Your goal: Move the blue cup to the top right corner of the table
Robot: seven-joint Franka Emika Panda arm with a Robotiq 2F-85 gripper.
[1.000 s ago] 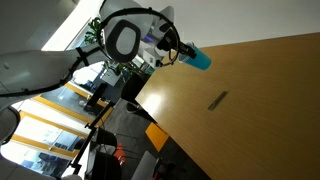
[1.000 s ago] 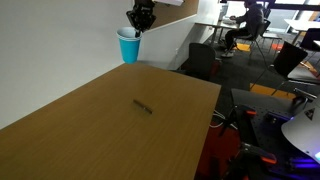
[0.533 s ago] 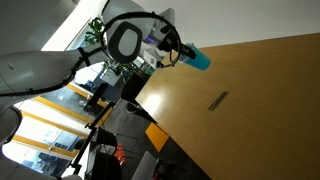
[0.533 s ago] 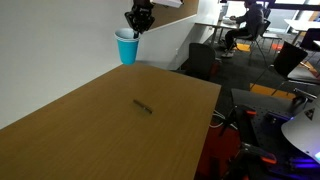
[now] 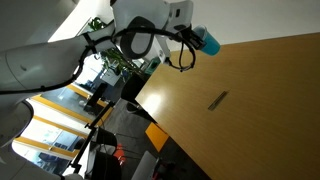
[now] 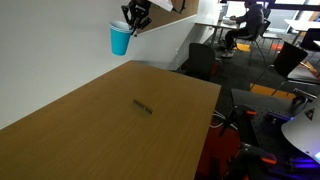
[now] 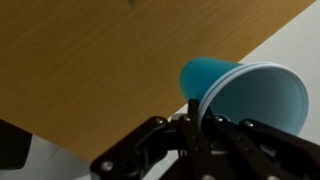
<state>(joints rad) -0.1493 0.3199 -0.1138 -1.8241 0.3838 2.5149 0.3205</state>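
My claw [image 6: 130, 22] pinches the rim of the blue cup [image 6: 120, 40], which hangs tilted in the air just past the counter's [image 6: 120, 130] far corner. The lift is done, I judge. Carrying the cup on along the counter, away from that corner, setting it down and letting go are left.

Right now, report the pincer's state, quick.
Pincer: closed on the rim of the blue cup, holding it in the air, clear of the table.
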